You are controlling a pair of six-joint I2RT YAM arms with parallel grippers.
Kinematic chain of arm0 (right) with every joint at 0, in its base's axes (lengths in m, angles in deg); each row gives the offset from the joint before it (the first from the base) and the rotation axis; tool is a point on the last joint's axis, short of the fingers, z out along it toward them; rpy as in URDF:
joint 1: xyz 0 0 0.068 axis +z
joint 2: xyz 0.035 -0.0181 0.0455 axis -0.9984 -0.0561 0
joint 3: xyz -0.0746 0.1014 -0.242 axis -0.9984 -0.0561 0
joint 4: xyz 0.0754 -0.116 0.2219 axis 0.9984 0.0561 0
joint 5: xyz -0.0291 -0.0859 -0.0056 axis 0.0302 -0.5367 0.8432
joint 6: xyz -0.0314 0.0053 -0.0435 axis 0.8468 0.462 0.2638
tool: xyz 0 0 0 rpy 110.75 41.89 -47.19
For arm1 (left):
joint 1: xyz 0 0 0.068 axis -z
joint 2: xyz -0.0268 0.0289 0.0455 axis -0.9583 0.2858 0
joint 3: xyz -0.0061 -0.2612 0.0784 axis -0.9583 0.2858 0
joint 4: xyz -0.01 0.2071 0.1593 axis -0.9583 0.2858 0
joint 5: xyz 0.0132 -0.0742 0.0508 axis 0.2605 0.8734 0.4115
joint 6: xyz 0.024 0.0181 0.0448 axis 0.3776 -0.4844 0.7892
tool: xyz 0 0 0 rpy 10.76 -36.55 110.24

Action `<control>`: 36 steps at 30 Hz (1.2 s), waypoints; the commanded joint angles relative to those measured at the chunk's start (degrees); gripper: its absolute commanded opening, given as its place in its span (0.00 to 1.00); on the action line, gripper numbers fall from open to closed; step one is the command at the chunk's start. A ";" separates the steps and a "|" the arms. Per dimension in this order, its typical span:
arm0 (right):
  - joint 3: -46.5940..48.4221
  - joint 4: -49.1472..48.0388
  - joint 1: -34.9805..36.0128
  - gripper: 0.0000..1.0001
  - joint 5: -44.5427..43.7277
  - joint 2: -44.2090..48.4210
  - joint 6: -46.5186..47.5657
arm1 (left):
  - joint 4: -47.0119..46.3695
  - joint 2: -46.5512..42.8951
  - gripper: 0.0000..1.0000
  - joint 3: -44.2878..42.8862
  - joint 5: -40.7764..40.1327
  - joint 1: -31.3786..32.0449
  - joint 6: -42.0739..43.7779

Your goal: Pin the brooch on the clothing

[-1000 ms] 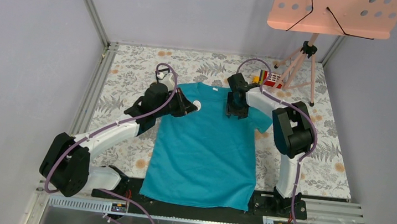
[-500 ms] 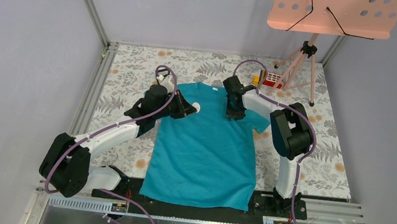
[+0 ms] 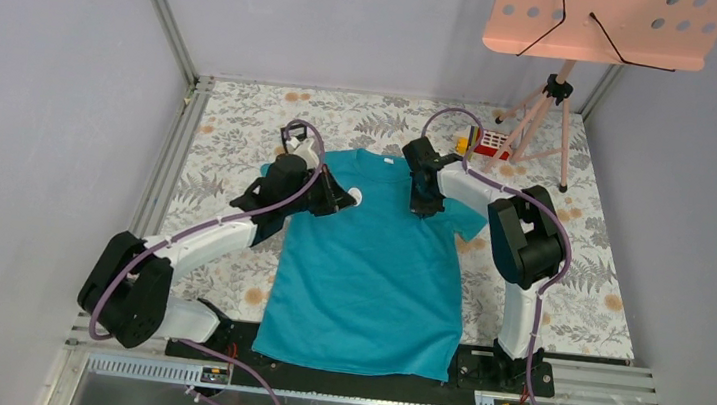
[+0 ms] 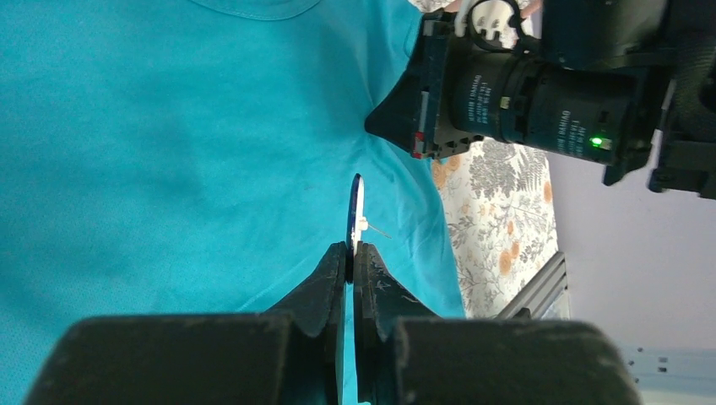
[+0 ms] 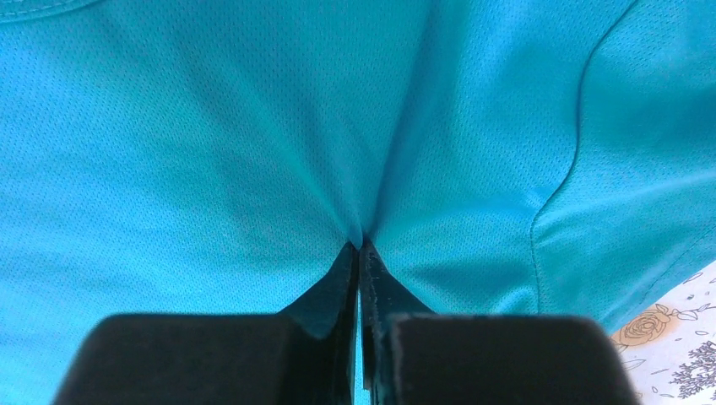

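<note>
The clothing [image 3: 367, 274] is a teal T-shirt lying flat on the table, collar towards the back. My left gripper [image 3: 340, 199] hovers over its left chest, shut on the brooch [image 3: 353, 194], which shows a pale face from above. In the left wrist view the brooch [image 4: 355, 207] stands edge-on, dark blue with a white back and a thin pin, clamped at the tips of the gripper [image 4: 351, 249] above the shirt [image 4: 169, 126]. My right gripper [image 3: 422, 205] is down on the right chest. Its tips [image 5: 361, 246] are shut on a pinched fold of the shirt [image 5: 211, 126].
A pink music stand [image 3: 605, 22] on a tripod [image 3: 550, 107] stands at the back right, with small red and yellow items [image 3: 487, 141] beside it. A floral cloth [image 3: 230, 139] covers the table. My right arm's wrist [image 4: 523, 93] looms close ahead of the left gripper.
My right gripper has shifted slightly left and closed, pinching up a fold of the shirt. The left arm has edged a little, still holding the brooch.
</note>
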 commanded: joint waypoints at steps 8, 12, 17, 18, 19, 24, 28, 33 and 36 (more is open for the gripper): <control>1.11 1.31 0.83 0.00 0.09 3.69 1.82 | -3.42 8.58 0.00 -5.07 -10.49 5.69 1.38; 0.00 0.46 0.78 0.23 0.48 6.74 2.60 | -5.26 12.92 0.00 -7.61 -10.65 7.42 0.42; -0.92 0.42 0.78 0.34 0.44 9.22 3.47 | -6.21 16.34 0.00 -10.74 -11.02 8.79 -0.56; -1.21 0.44 0.80 0.34 0.49 9.34 3.42 | -6.36 16.96 0.00 -11.08 -11.44 8.76 -0.93; -1.55 0.41 0.79 0.35 0.55 9.35 3.42 | -6.41 17.42 0.00 -11.35 -12.17 8.78 -1.33; -3.95 -1.10 0.50 0.37 1.41 8.64 2.84 | -6.11 19.82 0.00 -12.87 -14.02 9.77 -2.47; -5.63 -2.38 -0.44 0.38 3.16 8.08 2.35 | -5.37 21.46 0.00 -14.27 -14.16 10.38 -2.64; -7.00 -4.60 -0.71 0.38 5.76 7.59 2.50 | -4.28 22.84 0.00 -15.98 -14.13 10.63 -2.51; -7.04 -5.11 -0.88 0.36 5.93 7.12 2.45 | -2.60 24.37 0.00 -17.86 -15.75 10.78 -2.09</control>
